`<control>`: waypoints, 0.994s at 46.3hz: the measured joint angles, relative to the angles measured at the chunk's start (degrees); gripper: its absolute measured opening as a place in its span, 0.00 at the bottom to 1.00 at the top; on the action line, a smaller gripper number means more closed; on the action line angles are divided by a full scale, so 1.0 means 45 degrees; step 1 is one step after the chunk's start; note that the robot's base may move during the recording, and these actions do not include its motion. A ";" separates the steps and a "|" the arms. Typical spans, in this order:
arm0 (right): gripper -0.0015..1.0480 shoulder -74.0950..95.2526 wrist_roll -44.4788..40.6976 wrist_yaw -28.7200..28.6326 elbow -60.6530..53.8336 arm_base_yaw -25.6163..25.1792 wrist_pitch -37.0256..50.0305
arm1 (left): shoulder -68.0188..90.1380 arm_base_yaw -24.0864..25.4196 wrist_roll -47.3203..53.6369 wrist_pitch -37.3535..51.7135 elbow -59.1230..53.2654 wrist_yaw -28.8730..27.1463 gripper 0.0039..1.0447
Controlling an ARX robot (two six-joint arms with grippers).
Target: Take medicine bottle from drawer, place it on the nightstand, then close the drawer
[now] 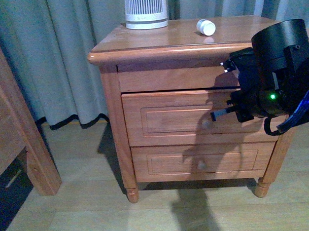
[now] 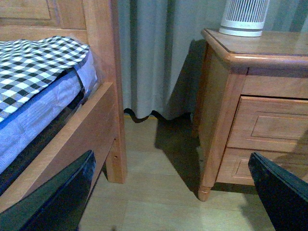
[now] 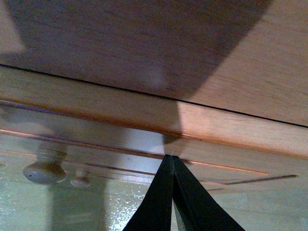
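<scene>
**Bottle is up top; the drawer push is where this can slip**

Your medicine bottle [image 1: 206, 27] already lies on its side on the nightstand [image 1: 157, 44], above and behind the right end effector [image 3: 172, 161] and well apart from it. A round bottle on its side can roll, so a hard shove on the cabinet could send it toward the edge.

The right end effector is shut and empty, its tips pressed together in front of the middle of the drawer [image 1: 195, 116], to one side of the round knob [image 3: 44, 168]. The drawer front looks almost flush, with a thin dark seam above it; I cannot tell whether it is fully home. An off-centre push may rack the drawer, and the narrow tips could skid off the front.

The left end effector [image 2: 173, 192] hangs open and holds nothing, well away from the cabinet, low by the bed frame [image 2: 103, 96]. Leave it there.

The white ribbed appliance [image 1: 146, 12] stands at the back of the top, further from the right end effector than the bottle. The floor [image 1: 81, 199] is pale wood, grey curtains [image 1: 66, 57] hang behind, and a checked bedcover [image 2: 33, 62] lies on the bed. Light is dim, with the arm's shadow across both drawer fronts.
</scene>
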 joint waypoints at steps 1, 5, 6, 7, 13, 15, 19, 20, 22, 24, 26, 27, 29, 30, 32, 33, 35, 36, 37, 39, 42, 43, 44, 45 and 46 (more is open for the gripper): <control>0.03 0.0000 -0.0117 -0.0058 -0.0083 -0.0010 0.0165 | 0.0000 0.0000 0.0000 0.0000 0.0000 0.0000 0.94; 0.03 0.0015 -0.0607 -0.0311 -0.0413 -0.0102 0.0894 | 0.0000 0.0000 0.0000 0.0000 0.0000 0.0000 0.94; 0.03 0.0029 -0.0767 -0.0364 -0.0505 -0.0121 0.1107 | 0.0000 0.0000 0.0000 0.0000 0.0000 0.0000 0.94; 0.03 0.0049 -0.0918 -0.0423 -0.0544 -0.0141 0.1234 | 0.0000 0.0000 0.0000 0.0000 0.0000 0.0000 0.94; 0.03 0.0175 -0.1642 -0.0792 -0.0719 -0.0287 0.1933 | 0.0000 0.0000 0.0000 0.0000 0.0000 0.0000 0.94; 0.03 0.0219 -0.1792 -0.0874 -0.0719 -0.0325 0.2035 | 0.0000 0.0000 0.0000 0.0000 0.0000 0.0000 0.94; 0.03 0.0262 -0.1991 -0.0996 -0.0719 -0.0393 0.2152 | 0.0000 0.0000 0.0000 0.0000 0.0000 0.0000 0.94; 0.03 0.0262 -0.2025 -0.1025 -0.0719 -0.0413 0.2161 | 0.0000 0.0000 0.0000 0.0000 0.0000 0.0000 0.94; 0.03 0.0277 -0.2108 -0.1069 -0.0719 -0.0432 0.2210 | 0.0000 0.0000 0.0000 0.0000 0.0000 0.0000 0.94; 0.03 0.0311 -0.2161 -0.1112 -0.0719 -0.0447 0.2283 | 0.0000 0.0000 0.0000 0.0000 0.0000 0.0000 0.94; 0.03 0.0330 -0.2205 -0.1156 -0.0719 -0.0471 0.2312 | 0.0000 0.0000 0.0000 0.0000 0.0000 0.0000 0.94; 0.03 0.0335 -0.2215 -0.1175 -0.0719 -0.0476 0.2317 | 0.0000 0.0000 0.0000 0.0000 0.0000 0.0000 0.94; 0.03 0.0340 -0.2254 -0.1219 -0.0719 -0.0481 0.2365 | 0.0000 0.0000 0.0000 0.0000 0.0000 0.0000 0.94; 0.03 0.0340 -0.2263 -0.1229 -0.0719 -0.0486 0.2390 | 0.0000 0.0000 0.0000 0.0000 0.0000 0.0000 0.94; 0.03 0.0364 -0.2307 -0.1277 -0.0733 -0.0500 0.2487 | 0.0000 0.0000 0.0000 0.0000 0.0000 0.0000 0.94; 0.03 0.0384 -0.2317 -0.1297 -0.0733 -0.0505 0.2511 | 0.0000 0.0000 0.0000 0.0000 0.0000 0.0000 0.94; 0.03 0.0389 -0.2356 -0.1345 -0.0733 -0.0515 0.2569 | 0.0000 0.0000 0.0000 0.0000 0.0000 0.0000 0.94; 0.03 0.0408 -0.2399 -0.1384 -0.0733 -0.0525 0.2618 | 0.0000 0.0000 0.0000 0.0000 0.0000 0.0000 0.94; 0.03 0.0408 -0.2429 -0.1379 -0.0733 -0.0525 0.2642 | 0.0000 0.0000 0.0000 0.0000 0.0000 0.0000 0.94; 0.03 0.0437 -0.2511 -0.1413 -0.0743 -0.0539 0.2720 | 0.0000 0.0000 0.0000 0.0000 0.0000 0.0000 0.94; 0.03 0.0466 -0.2594 -0.1477 -0.0743 -0.0568 0.2841 | 0.0000 0.0000 0.0000 0.0000 0.0000 0.0000 0.94; 0.03 0.0471 -0.2594 -0.1486 -0.0743 -0.0578 0.2851 | 0.0000 0.0000 0.0000 0.0000 0.0000 0.0000 0.94; 0.03 0.0476 -0.2603 -0.1515 -0.0743 -0.0588 0.2861 | 0.0000 0.0000 0.0000 0.0000 0.0000 0.0000 0.94; 0.03 0.0476 -0.2613 -0.1540 -0.0743 -0.0597 0.2861 | 0.0000 0.0000 0.0000 0.0000 0.0000 0.0000 0.94; 0.03 0.0476 -0.2628 -0.1549 -0.0743 -0.0602 0.2866 | 0.0000 0.0000 0.0000 0.0000 0.0000 0.0000 0.94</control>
